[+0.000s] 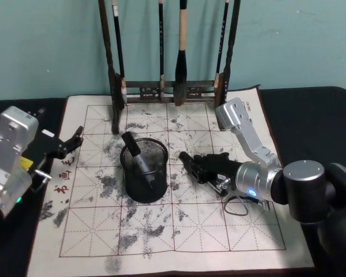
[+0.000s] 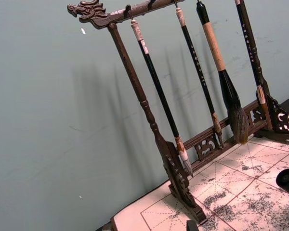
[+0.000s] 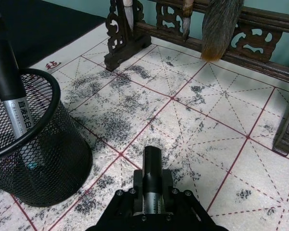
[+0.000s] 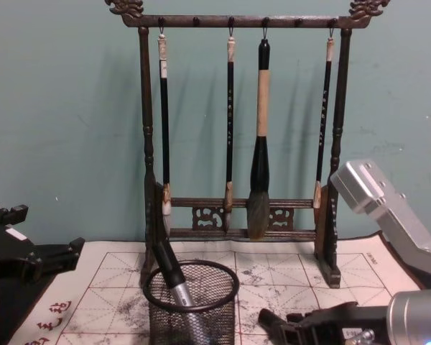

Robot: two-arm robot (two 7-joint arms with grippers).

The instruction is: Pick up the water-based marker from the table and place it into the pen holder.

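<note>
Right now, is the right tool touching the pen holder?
Apart: right wrist view shows mat between pen holder and right tool holding a marker.

The place read as a calligraphy practice desk: a carved brush rack [image 1: 147,90] hung with brushes [image 1: 183,34] stood at upper centre against a teal wall [image 1: 46,46], behind an ink-stained gridded mat [image 1: 219,225].

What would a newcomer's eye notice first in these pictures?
The tall wooden brush rack with four hanging brushes stands at the back of the ink-stained grid mat. At the mat's middle is the black mesh pen holder with one marker leaning in it. To its right, the right tool grips a second marker; the left tool is at the mat's left edge.
</note>
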